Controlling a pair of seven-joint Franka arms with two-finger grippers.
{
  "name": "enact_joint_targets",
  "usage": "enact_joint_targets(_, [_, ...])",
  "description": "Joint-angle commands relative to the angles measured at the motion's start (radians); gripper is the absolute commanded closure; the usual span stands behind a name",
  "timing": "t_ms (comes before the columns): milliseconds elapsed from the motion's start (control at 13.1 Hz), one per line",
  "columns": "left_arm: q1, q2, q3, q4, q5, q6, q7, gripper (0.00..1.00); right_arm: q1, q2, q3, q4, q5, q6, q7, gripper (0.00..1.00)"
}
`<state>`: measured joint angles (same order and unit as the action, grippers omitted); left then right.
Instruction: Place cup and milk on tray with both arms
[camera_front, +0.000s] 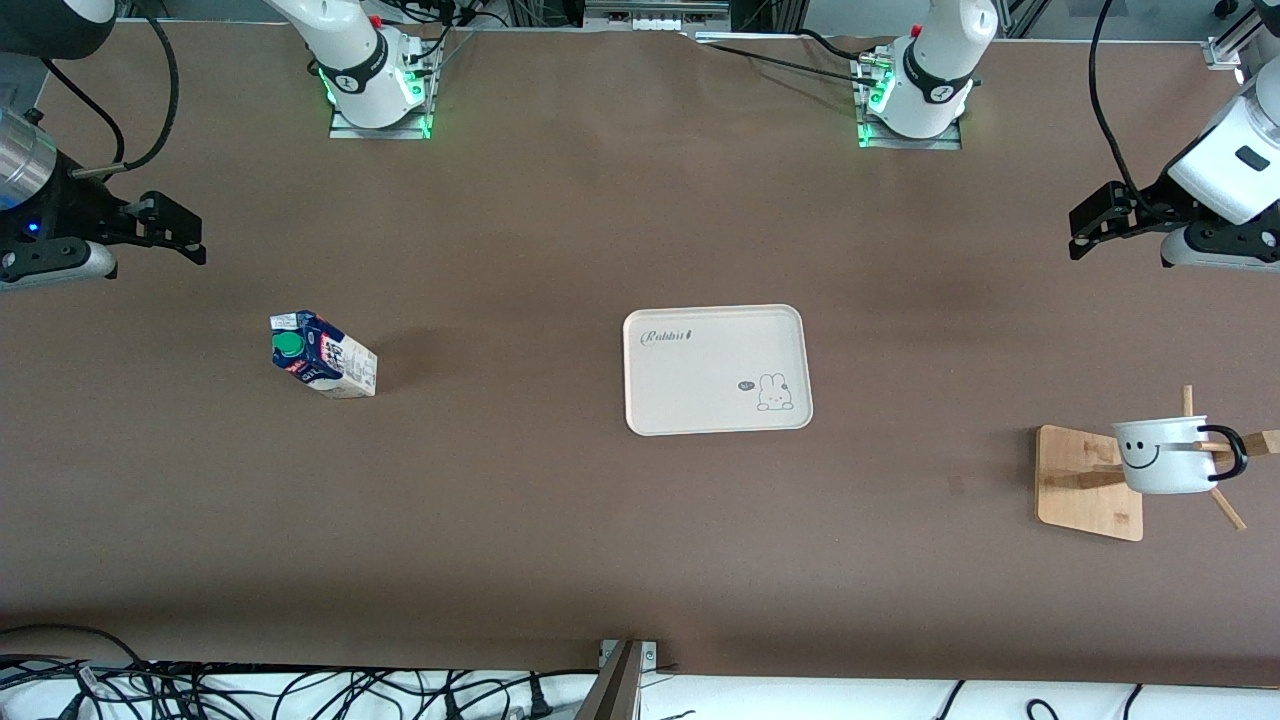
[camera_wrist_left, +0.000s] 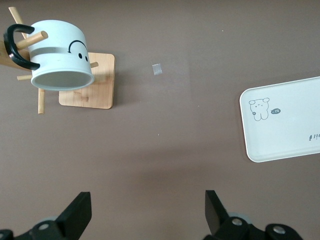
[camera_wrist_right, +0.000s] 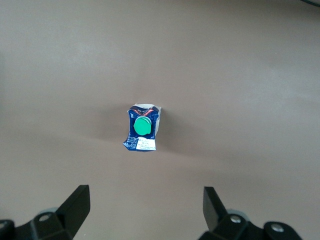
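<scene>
The milk (camera_front: 322, 355) stands on the table toward the right arm's end; its green cap shows in the right wrist view (camera_wrist_right: 142, 129). The cream tray (camera_front: 700, 385) lies empty mid-table, and its end shows in the left wrist view (camera_wrist_left: 285, 120). The cup (camera_front: 1165, 455) hangs by its handle on a wooden peg stand at the left arm's end, mouth sideways (camera_wrist_left: 60, 55). My right gripper (camera_front: 190, 235) is open and empty over bare table (camera_wrist_right: 146, 197), apart from the milk. My left gripper (camera_front: 1085, 228) is open and empty over bare table, apart from the cup (camera_wrist_left: 148, 200).
The stand's wooden base (camera_front: 1085, 480) lies under the cup (camera_wrist_left: 97, 82). A small grey patch (camera_front: 957, 485) is on the table between stand and tray. Cables run along the table edge nearest the front camera (camera_front: 300, 690).
</scene>
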<state>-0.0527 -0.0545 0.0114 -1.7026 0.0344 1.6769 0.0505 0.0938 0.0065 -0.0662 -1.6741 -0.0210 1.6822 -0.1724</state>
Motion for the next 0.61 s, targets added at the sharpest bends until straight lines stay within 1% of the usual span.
enact_joint_targets(0, [0.007, 0.012, -0.005, 0.031, -0.005, -0.023, 0.005, 0.00, -0.011, 0.004, 0.009, 0.014, 0.001, -0.029, 0.001, 0.00])
enact_joint_targets(305, [0.007, 0.012, -0.007, 0.031, -0.004, -0.023, 0.005, 0.00, -0.011, 0.006, 0.009, 0.019, 0.001, -0.029, -0.006, 0.00])
enact_joint_targets(533, [0.007, 0.012, -0.007, 0.031, -0.005, -0.023, 0.003, 0.00, -0.009, 0.027, 0.009, 0.020, -0.004, -0.021, -0.013, 0.00])
